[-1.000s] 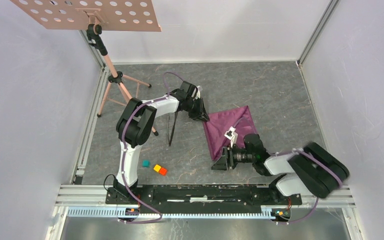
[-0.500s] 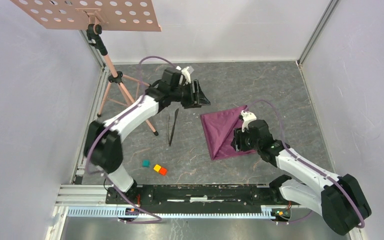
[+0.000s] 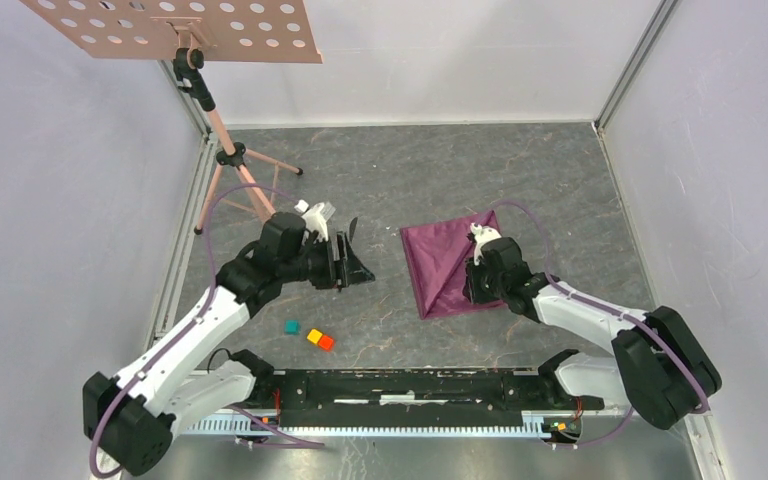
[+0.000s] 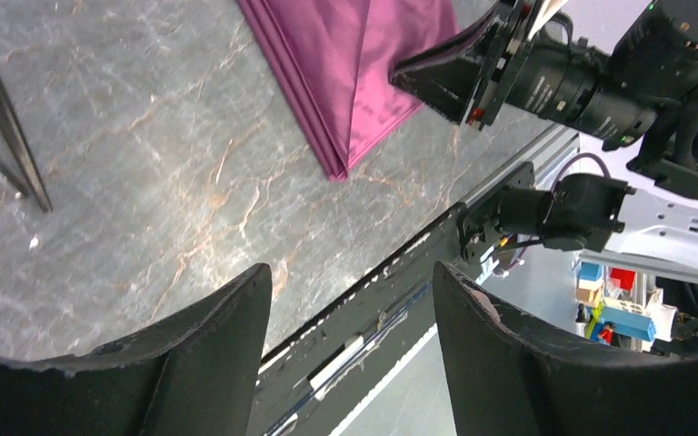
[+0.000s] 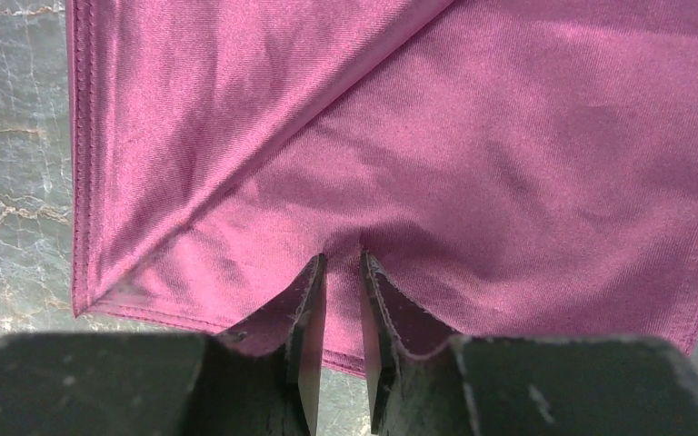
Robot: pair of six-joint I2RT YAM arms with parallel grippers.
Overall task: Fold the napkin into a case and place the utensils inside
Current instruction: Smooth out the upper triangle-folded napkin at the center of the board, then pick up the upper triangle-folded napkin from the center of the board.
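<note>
The plum napkin (image 3: pixel 440 262) lies folded on the grey table, right of centre, and fills the right wrist view (image 5: pixel 418 136). My right gripper (image 5: pixel 338 259) presses on its near hem with the jaws almost together and no cloth pinched between the tips; from above the right gripper (image 3: pixel 472 288) sits on the napkin's near right side. The utensils (image 4: pixel 9 136), two slim dark pieces, lie left of the napkin, mostly hidden from above with one dark end of the utensils (image 3: pixel 352 230) showing. My left gripper (image 4: pixel 353 272) hovers open and empty over them (image 3: pixel 355 265).
Teal (image 3: pixel 291 327), yellow (image 3: pixel 314 336) and orange (image 3: pixel 326 343) blocks sit near the front left. A tripod stand (image 3: pixel 222 150) with a perforated board rises at the back left. The black base rail (image 3: pixel 410 385) runs along the near edge; walls enclose three sides.
My left arm swung back from the far side to above the utensils, its jaws wider. The right gripper settled on the napkin's near edge and its jaws narrowed over the cloth.
</note>
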